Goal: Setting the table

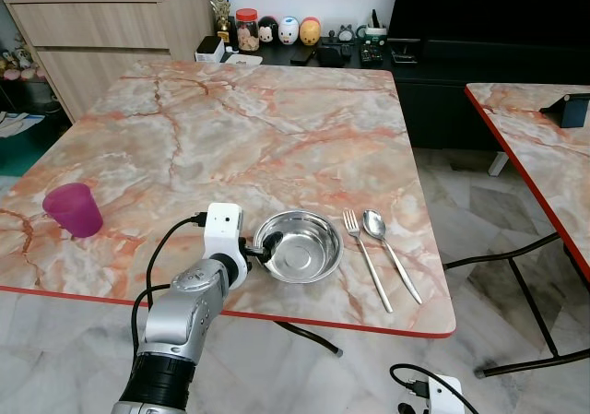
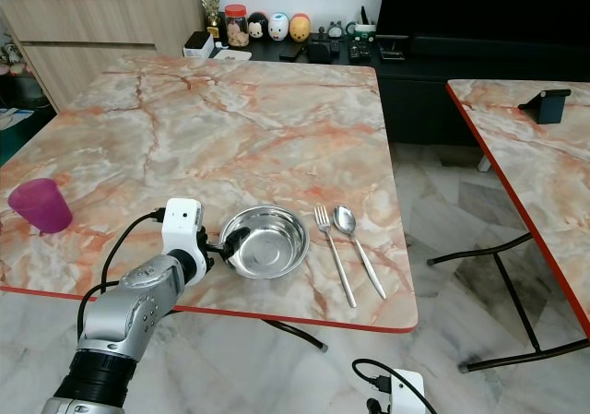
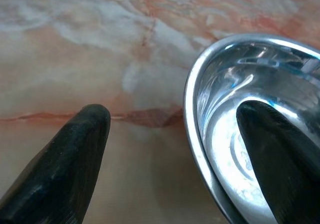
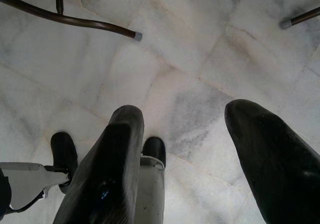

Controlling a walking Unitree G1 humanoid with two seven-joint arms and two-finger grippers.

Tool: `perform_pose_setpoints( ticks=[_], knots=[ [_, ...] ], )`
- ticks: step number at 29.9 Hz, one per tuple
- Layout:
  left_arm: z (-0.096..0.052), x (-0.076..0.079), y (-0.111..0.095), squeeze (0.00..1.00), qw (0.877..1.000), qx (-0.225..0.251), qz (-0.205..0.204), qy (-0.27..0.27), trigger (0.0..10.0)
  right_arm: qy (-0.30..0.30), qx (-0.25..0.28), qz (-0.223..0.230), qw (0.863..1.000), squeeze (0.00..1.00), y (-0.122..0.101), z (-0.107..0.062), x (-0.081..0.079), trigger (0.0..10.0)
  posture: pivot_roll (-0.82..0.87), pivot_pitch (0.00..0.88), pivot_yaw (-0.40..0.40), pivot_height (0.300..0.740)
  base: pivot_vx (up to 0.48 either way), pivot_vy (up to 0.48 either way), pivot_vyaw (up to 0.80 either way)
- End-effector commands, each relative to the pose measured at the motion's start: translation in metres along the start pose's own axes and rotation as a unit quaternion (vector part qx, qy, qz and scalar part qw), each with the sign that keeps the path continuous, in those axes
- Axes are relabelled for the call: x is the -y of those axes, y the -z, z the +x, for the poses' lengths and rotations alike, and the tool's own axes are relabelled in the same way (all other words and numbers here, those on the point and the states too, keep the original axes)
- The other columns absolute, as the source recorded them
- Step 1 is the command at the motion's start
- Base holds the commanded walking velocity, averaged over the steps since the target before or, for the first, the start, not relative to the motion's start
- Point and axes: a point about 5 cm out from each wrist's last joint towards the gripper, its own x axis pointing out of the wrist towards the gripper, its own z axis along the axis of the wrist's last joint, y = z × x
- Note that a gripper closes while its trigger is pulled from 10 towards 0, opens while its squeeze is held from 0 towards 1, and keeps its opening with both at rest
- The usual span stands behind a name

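One steel bowl sits on the marble tabletop near its front edge, a little toward the right corner. The left gripper meets the bowl at its left rim: in the left wrist view one black finger reaches inside the bowl and the other is outside, above the tabletop, with the rim in the gap between them, so the fingers stand spread astride the rim and not pressed on it. Just right of the bowl lie one fork and one spoon, side by side and close together, their heads toward the far edge and handles angled toward the front right corner. One purple cup stands upright near the left edge, well apart from the bowl. Beyond the far edge a dark counter carries a row of small jars and figurines. A second marble table stands to the right, with one dark object on it. The right gripper hangs low over the tiled floor, its two fingers apart and holding nothing.
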Motion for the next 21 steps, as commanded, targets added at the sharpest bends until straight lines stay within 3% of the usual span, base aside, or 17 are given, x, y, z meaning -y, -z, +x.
perform_pose_setpoints(
  ticks=[1,11,12,13,21],
  knots=[
    [0.0021,-0.0001,0.0014,0.0,1.0,-0.015,0.006,0.0,10.0,0.002,-0.002,0.007,1.0,0.0,-0.0004,0.0001,0.0013,10.0,0.12,0.0,0.0,0.74,0.0,0.0,0.0],
    [0.0025,-0.0028,0.0021,0.0,1.0,-0.022,0.005,-0.014,10.0,0.0,-0.003,0.006,1.0,0.0,-0.0002,0.0001,0.0009,10.0,0.12,0.0,0.001,0.74,0.0,0.0,0.0],
    [0.0024,-0.0028,0.002,0.0,1.0,-0.022,0.005,-0.014,8.6,0.0,-0.003,0.006,1.0,0.0,-0.0002,0.0001,0.0008,10.0,0.12,0.0,0.002,0.74,0.0,0.0,0.0],
    [0.0025,-0.0025,0.002,0.0,1.0,-0.023,0.005,-0.012,0.0,0.0,-0.004,0.006,1.0,0.0,-0.0001,0.0001,0.0007,10.0,0.12,0.0,0.002,0.74,0.0,0.0,0.0],
    [0.0029,-0.0017,0.0021,0.0,1.0,-0.026,0.004,-0.009,0.0,-0.001,-0.005,0.006,1.0,0.0,0.0002,0.0001,0.0004,10.0,0.12,0.0,0.003,0.74,0.0,0.0,0.0]
  ],
)
